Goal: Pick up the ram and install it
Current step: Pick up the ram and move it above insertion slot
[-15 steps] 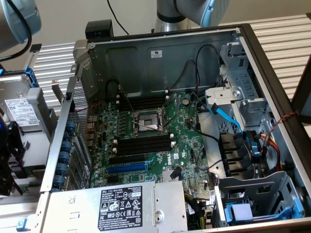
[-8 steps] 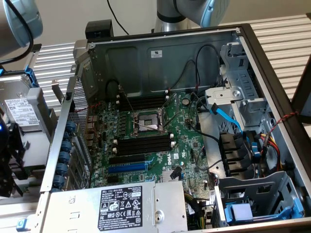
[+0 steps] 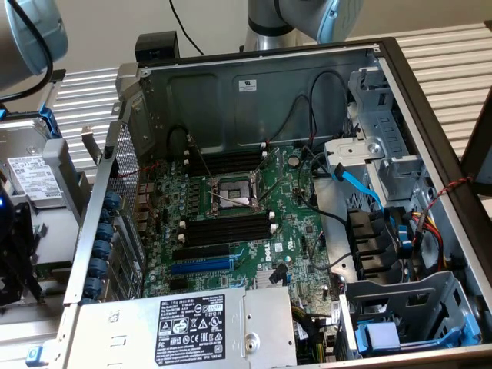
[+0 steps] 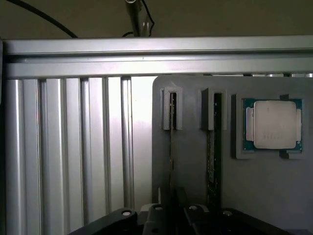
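Observation:
The ram (image 4: 171,142) stands on edge in a narrow slot of a grey holder plate (image 4: 264,196), seen as a thin dark strip. My gripper (image 4: 173,215) sits over one end of this stick, its dark body straddling the strip. A second stick (image 4: 211,147) stands in the neighbouring slot. In the exterior view, the open computer case shows the motherboard with empty black memory slots (image 3: 228,228) with white end clips below the processor socket (image 3: 233,192), and another empty pair (image 3: 227,161) above it.
A processor chip (image 4: 273,124) lies in a recess of the holder beside the sticks. Ribbed aluminium rails (image 4: 68,147) border the holder. Inside the case are a blue expansion slot (image 3: 201,266), loose cables (image 3: 361,188), drive cages (image 3: 400,307) and the power supply (image 3: 192,323).

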You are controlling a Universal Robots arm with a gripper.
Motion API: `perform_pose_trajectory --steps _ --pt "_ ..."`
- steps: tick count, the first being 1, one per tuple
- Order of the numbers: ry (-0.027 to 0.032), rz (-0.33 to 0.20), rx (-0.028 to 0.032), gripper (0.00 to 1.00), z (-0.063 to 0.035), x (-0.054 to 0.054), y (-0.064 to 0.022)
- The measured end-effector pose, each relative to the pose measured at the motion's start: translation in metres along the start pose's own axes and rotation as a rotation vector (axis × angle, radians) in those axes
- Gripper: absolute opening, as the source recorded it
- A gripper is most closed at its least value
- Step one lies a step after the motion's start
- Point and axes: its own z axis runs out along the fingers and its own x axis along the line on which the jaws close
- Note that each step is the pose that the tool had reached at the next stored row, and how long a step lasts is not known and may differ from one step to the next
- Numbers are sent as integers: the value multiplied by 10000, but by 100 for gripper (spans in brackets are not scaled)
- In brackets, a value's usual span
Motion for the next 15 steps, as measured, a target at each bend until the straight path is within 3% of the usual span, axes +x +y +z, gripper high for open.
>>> perform_pose_trajectory --steps 1,8,15 --pt "0 0 0 12 0 0 0" --pt "-3 10 1 12 -22 1 3" --pt "-4 18 1 12 -305 -6 14"
